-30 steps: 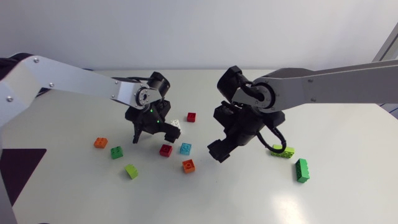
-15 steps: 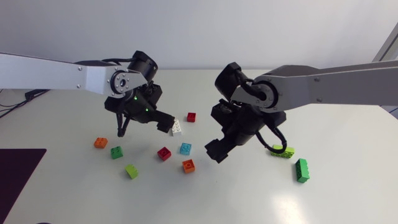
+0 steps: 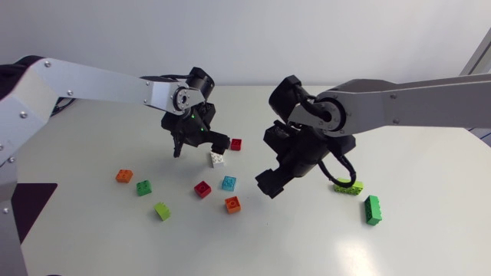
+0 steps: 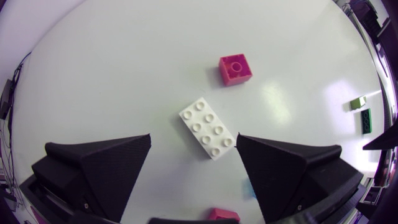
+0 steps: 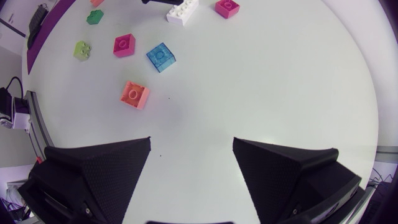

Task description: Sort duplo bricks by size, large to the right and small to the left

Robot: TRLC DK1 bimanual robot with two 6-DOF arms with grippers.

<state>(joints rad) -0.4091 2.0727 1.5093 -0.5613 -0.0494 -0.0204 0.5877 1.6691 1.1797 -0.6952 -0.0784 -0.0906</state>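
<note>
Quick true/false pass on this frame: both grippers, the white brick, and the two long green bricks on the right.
1. The left gripper is shut on the white brick. False: it is open, and the brick lies flat on the table between the fingers, not clamped.
2. The right gripper holds nothing. True.
3. The white brick has eight studs, in two rows of four. True.
4. The dark green long brick is stacked on the lime long brick. False: they lie apart on the table.
</note>
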